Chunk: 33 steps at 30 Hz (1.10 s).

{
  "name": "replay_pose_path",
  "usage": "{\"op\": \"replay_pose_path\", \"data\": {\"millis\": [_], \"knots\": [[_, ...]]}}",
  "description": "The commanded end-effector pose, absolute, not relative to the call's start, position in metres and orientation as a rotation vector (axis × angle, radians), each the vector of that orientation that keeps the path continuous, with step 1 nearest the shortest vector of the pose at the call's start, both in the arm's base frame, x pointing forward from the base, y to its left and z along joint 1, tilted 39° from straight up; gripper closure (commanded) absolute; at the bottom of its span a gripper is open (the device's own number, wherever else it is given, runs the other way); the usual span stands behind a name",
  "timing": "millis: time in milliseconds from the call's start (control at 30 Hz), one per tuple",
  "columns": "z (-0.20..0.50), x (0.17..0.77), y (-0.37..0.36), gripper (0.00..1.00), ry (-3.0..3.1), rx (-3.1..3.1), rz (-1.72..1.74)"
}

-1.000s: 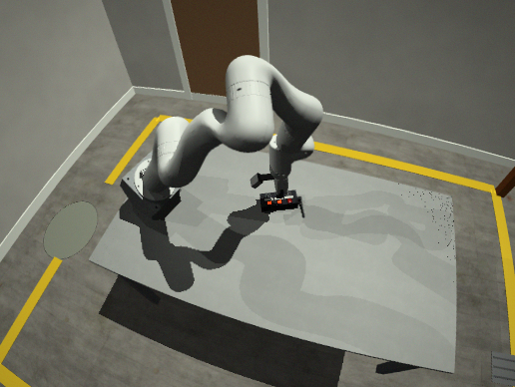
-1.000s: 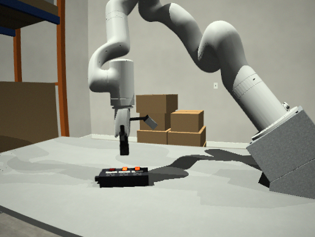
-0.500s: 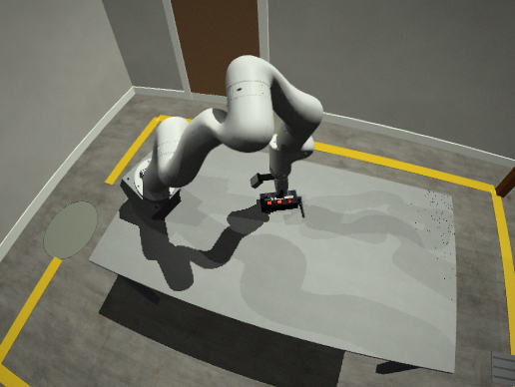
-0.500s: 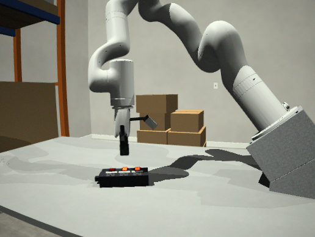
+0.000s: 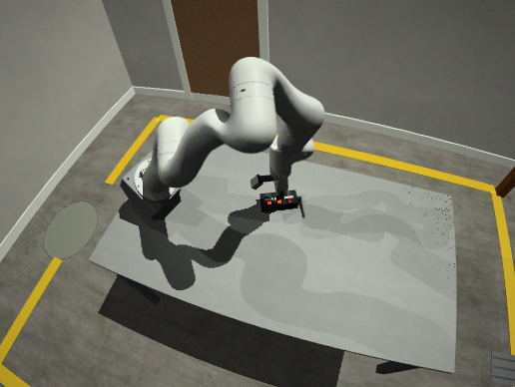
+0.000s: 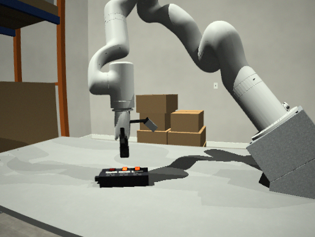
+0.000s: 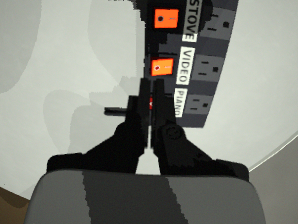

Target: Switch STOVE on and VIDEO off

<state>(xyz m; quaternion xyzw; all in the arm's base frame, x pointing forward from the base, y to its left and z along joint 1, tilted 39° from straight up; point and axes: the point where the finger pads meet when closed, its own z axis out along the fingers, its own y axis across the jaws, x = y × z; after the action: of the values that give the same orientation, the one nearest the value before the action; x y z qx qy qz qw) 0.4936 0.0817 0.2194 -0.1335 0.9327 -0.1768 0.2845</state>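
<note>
- From the top view I see the power strip (image 5: 280,201) lying flat near the middle of the grey table (image 5: 349,279), with the arm (image 5: 250,110) bent over it.
- On the exterior view my gripper (image 6: 124,150) hangs above the strip (image 6: 123,177), clear of it, its fingers pressed together on nothing.
- Through the wrist view I read STOVE switch (image 7: 165,18) far, VIDEO switch (image 7: 161,67) nearer; the closed fingertips cover the third switch.

1. A pale grey table (image 5: 349,279) carries everything.
2. A black power strip (image 6: 123,177) lies flat on it, directly beneath the pincer (image 6: 124,151).
3. The arm's grey base block (image 6: 290,153) stands on it, well off to the pincer's side.
</note>
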Motion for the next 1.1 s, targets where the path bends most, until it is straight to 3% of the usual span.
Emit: {"op": "replay_pose_path", "data": {"millis": [0,1067], "knots": [[0.218,0.495,0.081,1.00,2.494,-0.357,-0.472],[0.194,0.514,0.074,1.00,2.494,-0.357,-0.472]]}}
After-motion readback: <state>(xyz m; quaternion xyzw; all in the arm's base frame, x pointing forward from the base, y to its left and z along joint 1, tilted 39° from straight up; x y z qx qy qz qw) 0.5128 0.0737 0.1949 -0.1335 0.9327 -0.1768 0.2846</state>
